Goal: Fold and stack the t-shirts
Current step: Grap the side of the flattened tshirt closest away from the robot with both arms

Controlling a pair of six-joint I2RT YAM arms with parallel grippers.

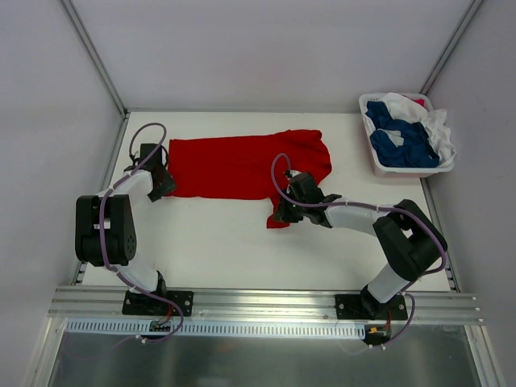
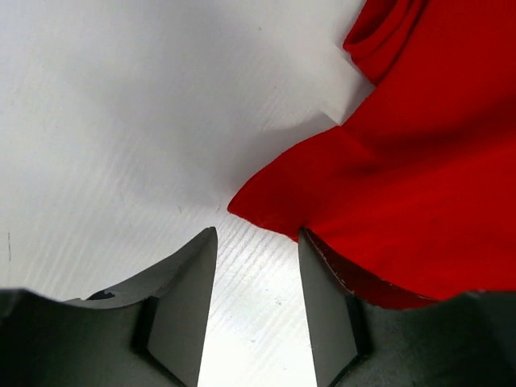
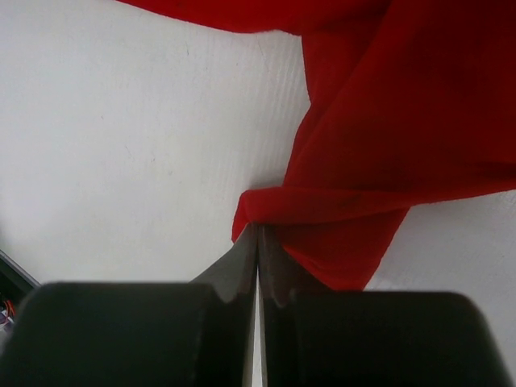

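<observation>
Red t-shirt point(image 1: 242, 165) spread on table point(image 1: 218, 242), near corner bunched, blue and white t-shirts point(image 1: 399, 145) heaped in basket point(image 1: 403, 172)

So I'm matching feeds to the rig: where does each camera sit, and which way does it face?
Top external: above and behind the arms, looking down at the table; both arms, red t-shirt, basket.
Left wrist: on the left arm, looking down past the open left tool at the shirt's edge.
Right wrist: on the right arm, looking down past the right tool, shut on a shirt fold.
All three share the red t-shirt.
</observation>
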